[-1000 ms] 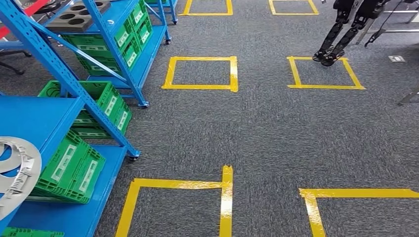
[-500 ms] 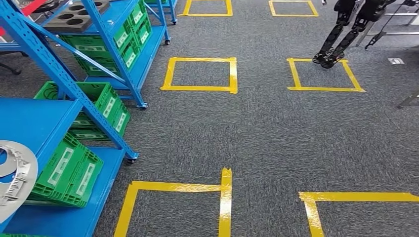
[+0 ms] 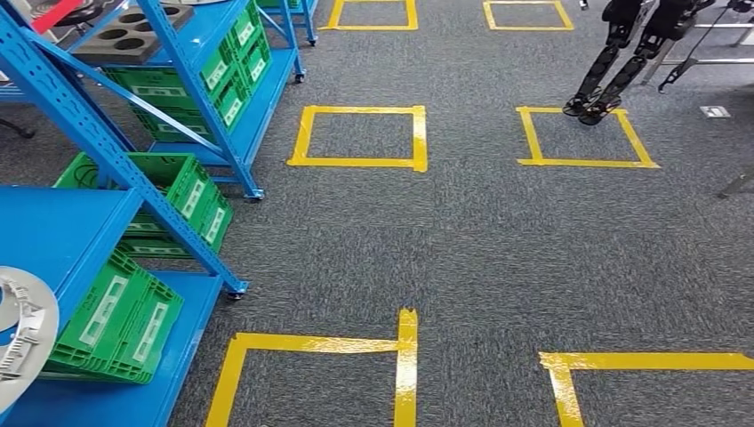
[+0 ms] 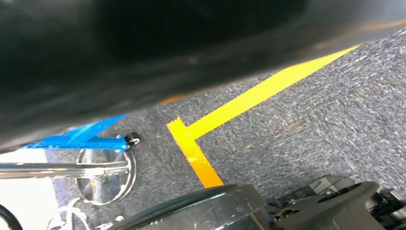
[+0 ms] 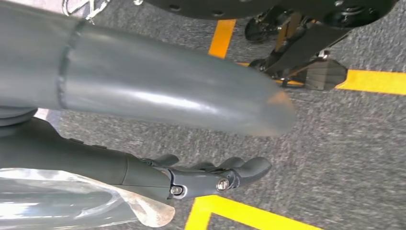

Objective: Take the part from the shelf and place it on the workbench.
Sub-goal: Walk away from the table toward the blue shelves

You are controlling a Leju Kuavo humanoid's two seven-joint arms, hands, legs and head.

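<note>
Approach step judged: the part [image 3: 20, 334], a silver toothed ring, lies at the near edge of the blue shelf [image 3: 62, 233], not yet reached. Right robot hand [image 5: 210, 176] hangs over the carpet, fingers loosely apart, nothing held; left robot hand's state cannot be told. Next, turning toward the shelf is called for. Farther off, yellow floor squares [image 3: 360, 136] are seen.

Right hand [image 5: 201, 179] hanging above the floor, thick thumb extended, dark fingers slightly curled, apart
</note>
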